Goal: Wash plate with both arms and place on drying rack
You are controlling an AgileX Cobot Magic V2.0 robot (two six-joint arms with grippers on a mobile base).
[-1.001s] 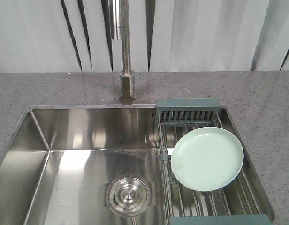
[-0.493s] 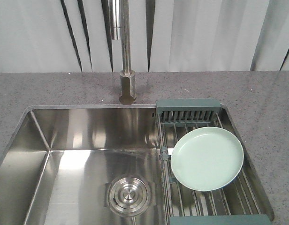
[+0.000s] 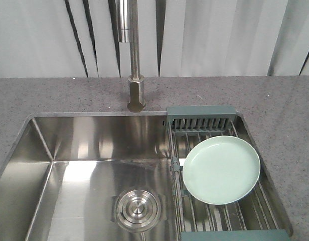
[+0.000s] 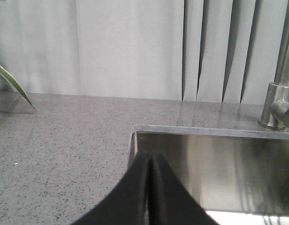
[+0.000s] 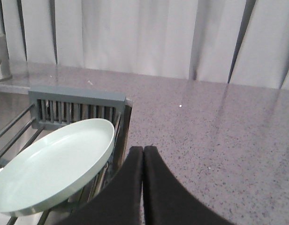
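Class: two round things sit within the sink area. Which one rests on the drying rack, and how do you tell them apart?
The pale green plate lies on the drying rack; the ridged steel drain sits in the basin floor.

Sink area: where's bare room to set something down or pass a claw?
Free: the sink basin left of the rack, apart from the drain; counter left of the faucet, and counter right of the rack. Crowded: the rack, where the plate covers most rods. Both claws are shut.
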